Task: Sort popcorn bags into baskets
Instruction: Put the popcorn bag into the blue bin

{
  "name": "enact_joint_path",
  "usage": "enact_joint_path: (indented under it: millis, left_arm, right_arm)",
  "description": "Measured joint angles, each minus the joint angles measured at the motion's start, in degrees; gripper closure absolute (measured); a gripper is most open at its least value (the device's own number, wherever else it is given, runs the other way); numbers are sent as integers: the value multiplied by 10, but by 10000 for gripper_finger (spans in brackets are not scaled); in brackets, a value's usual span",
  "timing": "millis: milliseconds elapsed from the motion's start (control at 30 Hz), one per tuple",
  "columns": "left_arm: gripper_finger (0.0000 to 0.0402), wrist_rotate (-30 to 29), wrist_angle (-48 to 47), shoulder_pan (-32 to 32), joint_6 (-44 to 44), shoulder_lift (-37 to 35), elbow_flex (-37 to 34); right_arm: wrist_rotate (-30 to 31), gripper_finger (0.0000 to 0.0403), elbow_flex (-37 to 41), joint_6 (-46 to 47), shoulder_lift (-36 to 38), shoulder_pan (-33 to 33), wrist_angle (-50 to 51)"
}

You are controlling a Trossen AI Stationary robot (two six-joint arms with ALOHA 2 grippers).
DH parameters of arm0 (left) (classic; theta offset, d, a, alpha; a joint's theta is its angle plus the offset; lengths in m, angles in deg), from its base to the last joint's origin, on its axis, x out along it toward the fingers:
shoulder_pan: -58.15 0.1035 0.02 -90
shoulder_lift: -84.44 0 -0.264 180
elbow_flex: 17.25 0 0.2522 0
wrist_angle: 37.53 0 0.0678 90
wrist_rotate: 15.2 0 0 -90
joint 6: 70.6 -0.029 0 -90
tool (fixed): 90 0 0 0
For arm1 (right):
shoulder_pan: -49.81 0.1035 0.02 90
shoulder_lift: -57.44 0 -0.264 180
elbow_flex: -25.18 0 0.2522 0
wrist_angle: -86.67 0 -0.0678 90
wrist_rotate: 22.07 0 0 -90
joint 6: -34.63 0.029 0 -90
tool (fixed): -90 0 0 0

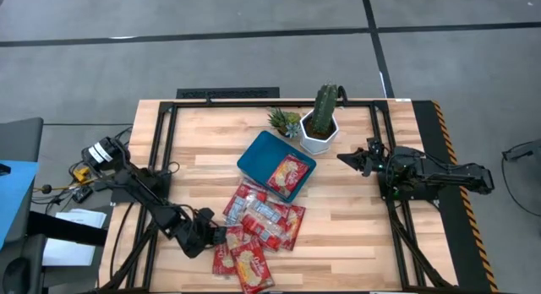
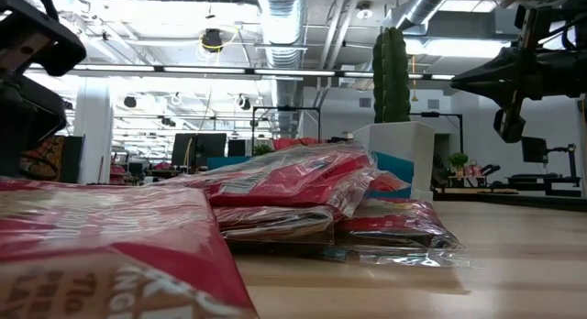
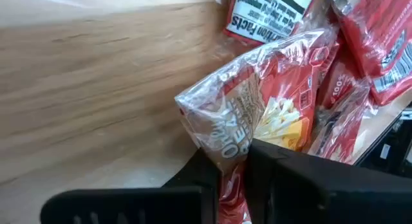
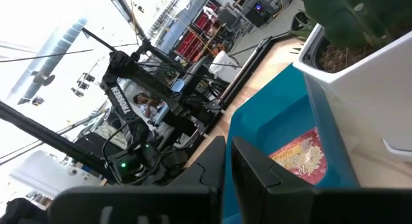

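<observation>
Left gripper: we see our left gripper (image 3: 235,163) low at the near left of the table, its fingers pinched on the crinkled edge of one popcorn bag (image 3: 257,108) at the left end of the pile.
Grip risk: we hold only a thin fold of plastic, so we judge the bag could slide out or tear once lifted.
Drag risk: the held bag touches its neighbours (image 1: 262,218), which overlap each other; pulling it may shift or drag a second bag along.
Tray: the blue tray (image 1: 258,155) sits beyond the pile, toward the middle of the table, with one bag (image 1: 288,173) already inside.
In the way: the rest of the pile lies between our hold and the tray, so we would have to carry the bag over it.
Plant: a white cactus pot (image 1: 319,135) stands just beside the tray's far corner; a wide swing could knock it.
Right gripper: our right gripper (image 1: 353,159) waits near the pot, fingers closed on nothing.
</observation>
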Motion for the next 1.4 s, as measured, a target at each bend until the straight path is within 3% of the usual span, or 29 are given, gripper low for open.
enact_joint_path:
  millis: [267,600,867,1000,1400]
  left_arm:
    - [383,16,-18,15,-13,-76,-2]
    - [397,28,-106,15,3,-242,-2]
    - [397,11,-302,33,14,-366,-1]
    - [397,4,-315,86,-64,-405,-1]
    - [397,117,-313,329,-394,-419,79]
  right_arm:
    - [0,351,0,-1,0,0,0]
    - [-1,351,0,-5,0,0,0]
    - [-1,351,0,-11,0,0,0]
    - [-1,351,0,-11,0,0,0]
    - [7,351,0,-12,0,0,-1]
